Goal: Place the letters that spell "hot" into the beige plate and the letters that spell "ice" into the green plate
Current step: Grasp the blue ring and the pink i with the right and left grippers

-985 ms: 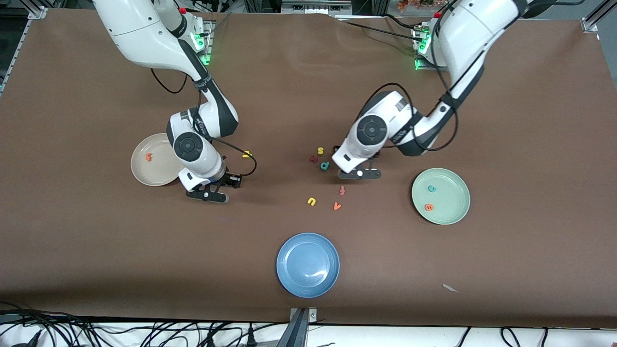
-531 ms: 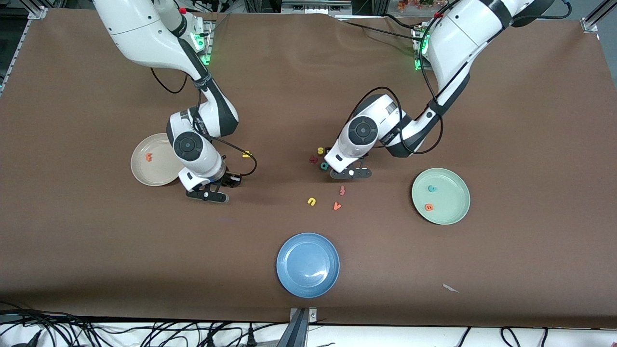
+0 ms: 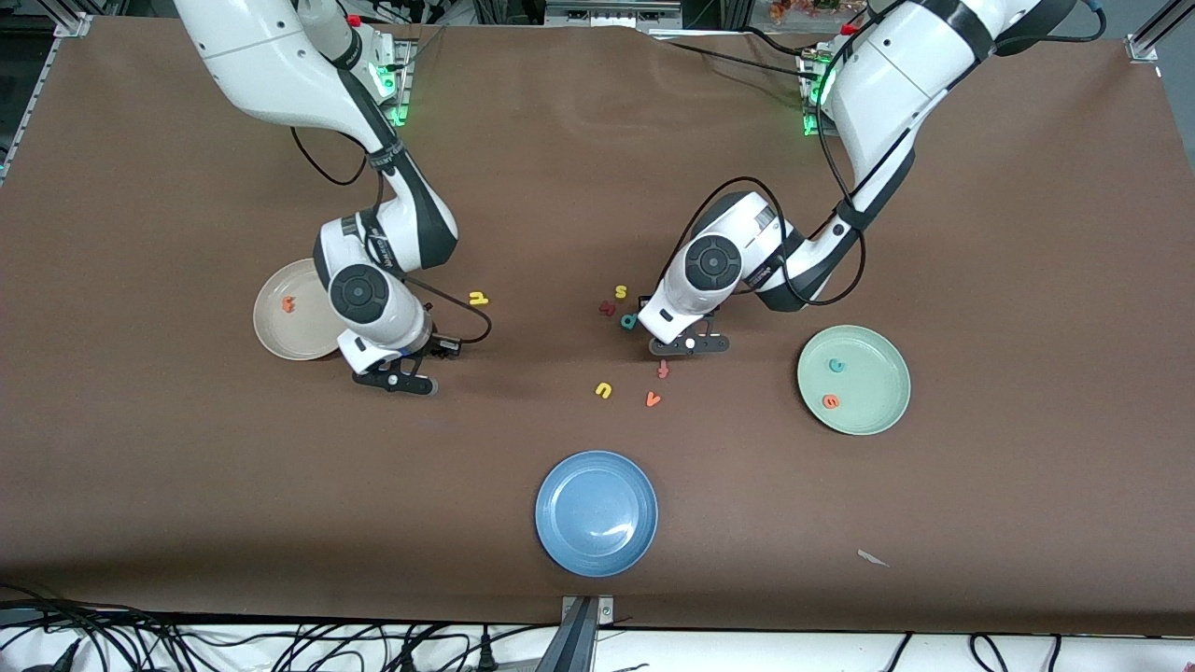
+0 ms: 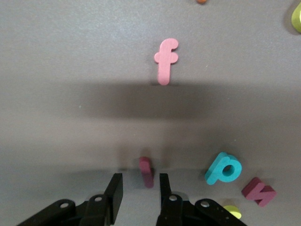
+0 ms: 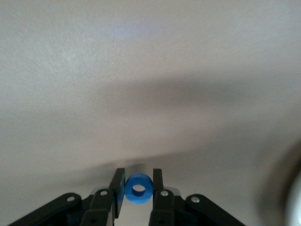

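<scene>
On the brown tabletop a blue plate lay nearest, then stray u and v letters, the left hand closing around the upright dark red i (beside the teal p), the right hand clamping the blue o beside the beige plate, the green plate holding c and e.

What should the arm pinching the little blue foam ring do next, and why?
Probably lift and carry it over the round cream-beige plate beside it. The right gripper is shut on the blue foam ring, the o of "hot", and the orange foam t already lies in that plate.
</scene>
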Controlling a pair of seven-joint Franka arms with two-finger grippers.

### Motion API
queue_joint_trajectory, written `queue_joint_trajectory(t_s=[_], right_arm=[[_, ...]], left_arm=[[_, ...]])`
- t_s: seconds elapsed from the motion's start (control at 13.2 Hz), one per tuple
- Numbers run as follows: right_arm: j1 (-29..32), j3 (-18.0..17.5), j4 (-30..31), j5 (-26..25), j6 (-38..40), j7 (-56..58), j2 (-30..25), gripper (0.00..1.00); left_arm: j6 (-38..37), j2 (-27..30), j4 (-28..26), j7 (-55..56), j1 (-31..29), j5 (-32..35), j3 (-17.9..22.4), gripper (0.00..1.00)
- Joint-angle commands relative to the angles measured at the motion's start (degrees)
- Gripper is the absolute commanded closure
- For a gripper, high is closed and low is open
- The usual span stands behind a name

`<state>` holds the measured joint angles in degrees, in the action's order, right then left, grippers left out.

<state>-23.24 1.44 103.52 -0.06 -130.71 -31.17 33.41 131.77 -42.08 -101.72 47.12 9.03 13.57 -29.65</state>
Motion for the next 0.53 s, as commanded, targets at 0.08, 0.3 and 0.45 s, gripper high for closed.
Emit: queue_joint_trajectory(t_s=[0.08, 0.3, 0.45], right_arm=[[0.48, 4.16, -3.67, 0.94, 13.0, 6.36, -3.87, 0.76], [0.48, 10.4, -1.84, 1.03, 17.85, 17.07, -5.98, 0.76], [0.57, 14.18, 2.63, 1.11, 17.34, 23.5, -7.47, 0.76]], left_arm=[[1.21, -1.25, 0.82, 1.58, 1.16, 0.05, 1.16, 0.71], [1.03, -1.07, 0.82, 1.49, 1.43, 2.67, 2.14, 1.0], [-0.8, 0.41, 0.82, 1.58, 1.17, 2.95, 2.05, 1.0]])
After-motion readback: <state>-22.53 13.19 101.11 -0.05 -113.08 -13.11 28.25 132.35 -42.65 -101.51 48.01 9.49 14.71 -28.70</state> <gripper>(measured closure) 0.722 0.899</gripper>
